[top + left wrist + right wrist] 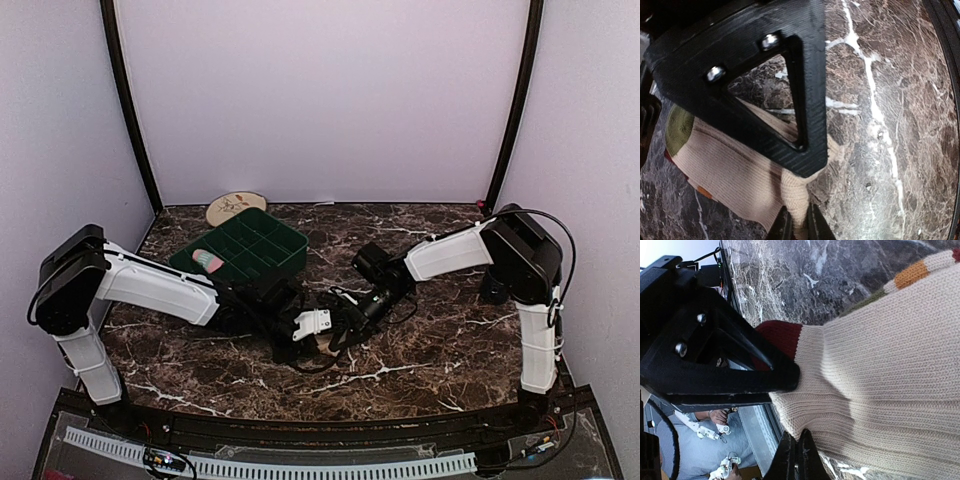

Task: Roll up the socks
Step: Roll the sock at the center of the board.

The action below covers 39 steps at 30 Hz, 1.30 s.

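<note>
Sock status: tan sock (880, 365) lies on the bench (900, 100), left gripper (800, 192) and right gripper (790, 412) each clamped on a bunched bit. We see ribbed cream knit, orange stripe (911, 274), dark-red patch (782, 337).

Two socks, one lying out, one sitting in a tray

The tan sock (880, 365), ribbed cream knit with a dark red end, an orange stripe and an olive patch, is lying bunched on the marble table (420, 340). The pink sock (207, 262), mint-patterned, is sitting bundled at the left end of the green tray (265, 235).
</note>
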Tool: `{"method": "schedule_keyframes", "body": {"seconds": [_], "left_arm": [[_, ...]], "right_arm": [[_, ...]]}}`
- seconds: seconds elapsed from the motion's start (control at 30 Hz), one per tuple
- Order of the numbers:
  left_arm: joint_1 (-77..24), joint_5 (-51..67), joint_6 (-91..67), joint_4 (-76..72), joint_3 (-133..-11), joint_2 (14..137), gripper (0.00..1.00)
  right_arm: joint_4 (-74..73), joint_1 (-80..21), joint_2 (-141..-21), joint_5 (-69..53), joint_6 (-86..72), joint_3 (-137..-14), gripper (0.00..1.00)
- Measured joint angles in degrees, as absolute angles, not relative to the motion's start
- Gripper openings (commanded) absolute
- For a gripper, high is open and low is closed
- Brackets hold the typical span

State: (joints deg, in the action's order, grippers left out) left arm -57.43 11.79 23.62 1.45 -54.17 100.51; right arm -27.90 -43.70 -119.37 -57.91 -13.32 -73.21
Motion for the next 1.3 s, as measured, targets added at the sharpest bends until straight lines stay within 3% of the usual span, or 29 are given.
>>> {"method": "schedule_keyframes", "body": {"seconds": [0.1,0.33,0.57,0.63,0.83,1.3], "left_arm": [[-56.71,13.21,23.35,2.81,-55.22,100.86,0.00],[-53.87,18.65,22.83,5.37,-57.95,102.54,0.00],[-52.49,25.28,21.74,9.63,-62.17,105.95,0.00],[-52.36,27.18,21.39,11.31,-63.94,107.50,0.00],[-51.92,32.01,20.34,16.19,-69.52,112.62,0.00],[-45.93,41.69,17.26,22.09,-75.24,117.03,0.00]], "right_arm": [[-28.10,-43.68,-119.37,-57.89,-13.13,-73.08,0.00],[-28.82,-43.31,-119.37,-56.88,-12.49,-72.77,0.00],[-29.74,-42.59,-119.37,-54.85,-12.45,-72.66,0.15],[-29.69,-42.17,-119.35,-54.04,-12.64,-72.47,0.26],[-28.47,-41.12,-118.34,-52.88,-14.11,-70.81,0.39],[-21.98,-37.56,-112.14,-49.21,-18.52,-62.26,0.41]]}}
